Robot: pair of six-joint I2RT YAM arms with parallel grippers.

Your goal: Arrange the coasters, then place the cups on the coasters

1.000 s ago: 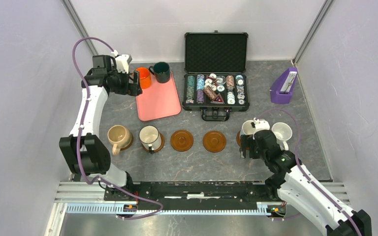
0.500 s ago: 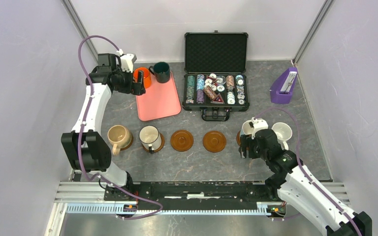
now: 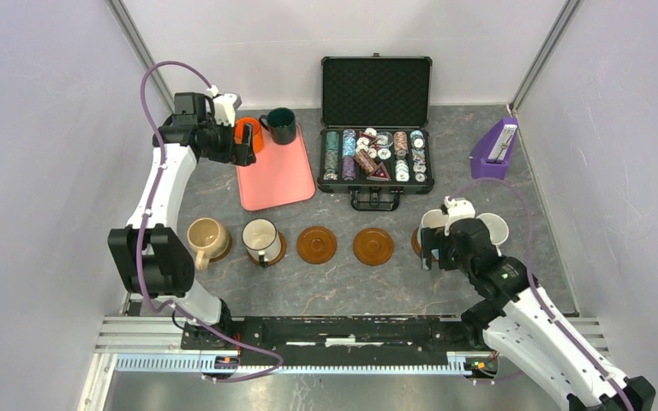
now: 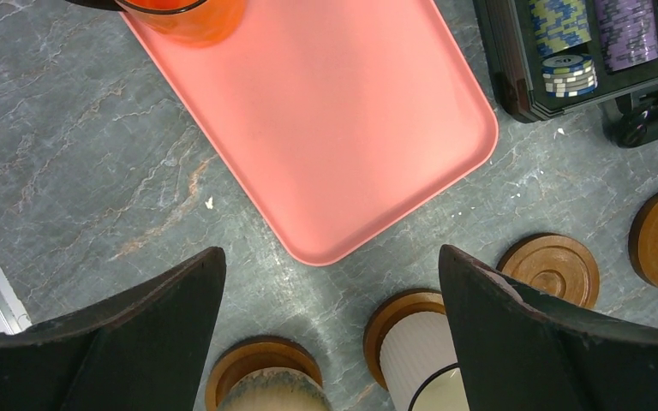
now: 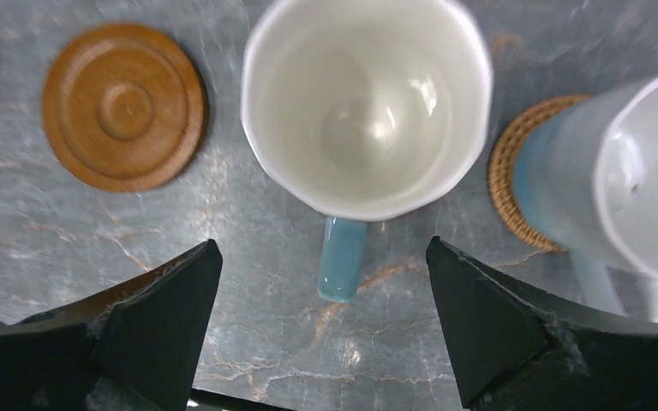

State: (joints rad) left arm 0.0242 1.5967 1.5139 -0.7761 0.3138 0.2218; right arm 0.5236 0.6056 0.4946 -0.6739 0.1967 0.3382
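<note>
A light blue cup [image 5: 367,111] with a white inside stands just ahead of my right gripper [image 5: 321,242], which is open, its handle [image 5: 341,257] pointing back between the fingers without touching them. A white cup [image 3: 490,229] sits on the woven coaster [image 5: 514,171]. The tan cup [image 3: 206,236] and the dark-rimmed white cup [image 3: 261,238] each rest on a brown coaster. Two bare coasters [image 3: 317,244] [image 3: 373,246] lie between. My left gripper [image 3: 242,145], open and empty, hovers beside the orange cup [image 3: 250,133] on the pink tray [image 3: 276,175]. The dark green cup [image 3: 281,125] stands at the tray's far end.
An open black case [image 3: 375,158] of poker chips sits behind the coaster row. A purple holder [image 3: 493,152] stands at the back right. Grey walls and metal posts close in both sides.
My right gripper has risen a little from the light blue cup. The left gripper has shifted right, closer to the orange cup.
</note>
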